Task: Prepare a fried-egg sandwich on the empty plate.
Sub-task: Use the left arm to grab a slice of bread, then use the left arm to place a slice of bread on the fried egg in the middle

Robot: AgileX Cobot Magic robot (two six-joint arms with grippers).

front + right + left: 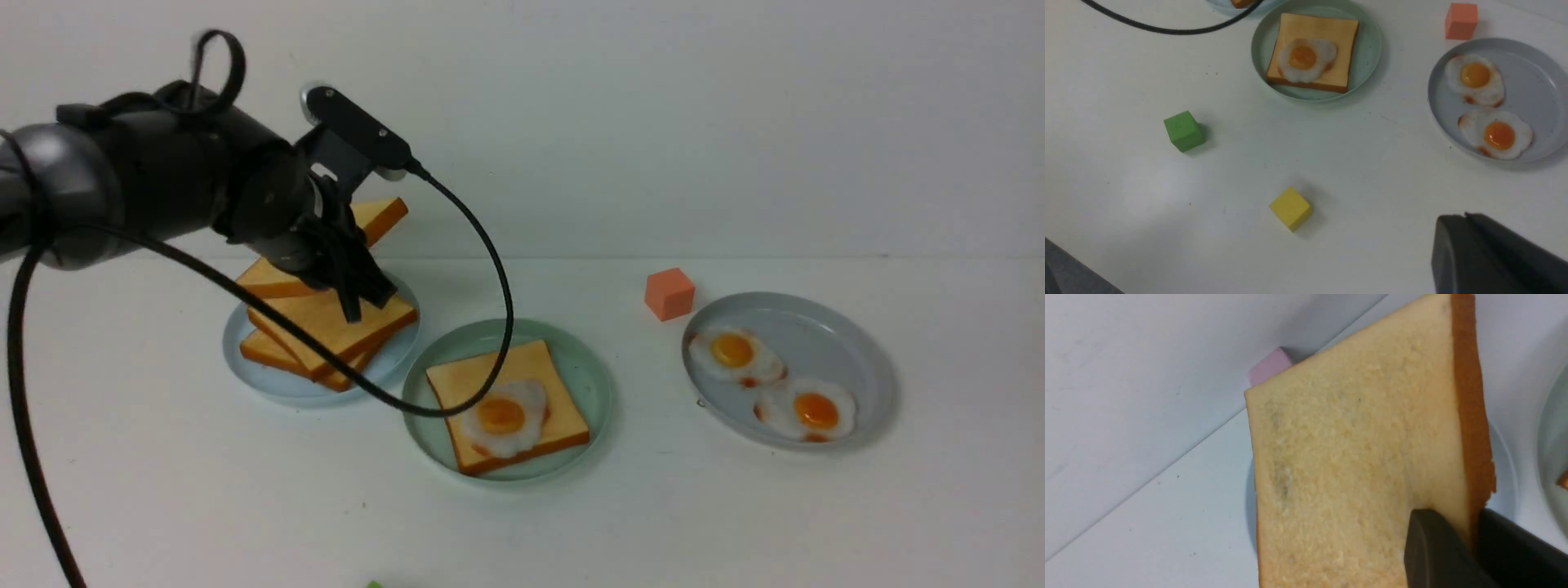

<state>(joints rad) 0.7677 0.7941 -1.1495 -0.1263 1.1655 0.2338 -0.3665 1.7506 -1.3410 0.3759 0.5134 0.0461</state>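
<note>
over the toast pile point(335, 327), left gripper point(359, 298) clamps a tilted toast slice point(380, 216) at its crust edge. mint-green plate point(589, 367) holds a bottom slice point(465, 380) topped with egg point(502, 416). right gripper point(1461, 222) closed, empty.

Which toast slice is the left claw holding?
The tilted square golden toast slice atop the pile on the light blue round plate; the left claw pinches its edge, the others lie flat.

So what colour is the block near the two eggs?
The block is orange, clearest in front view.
</note>
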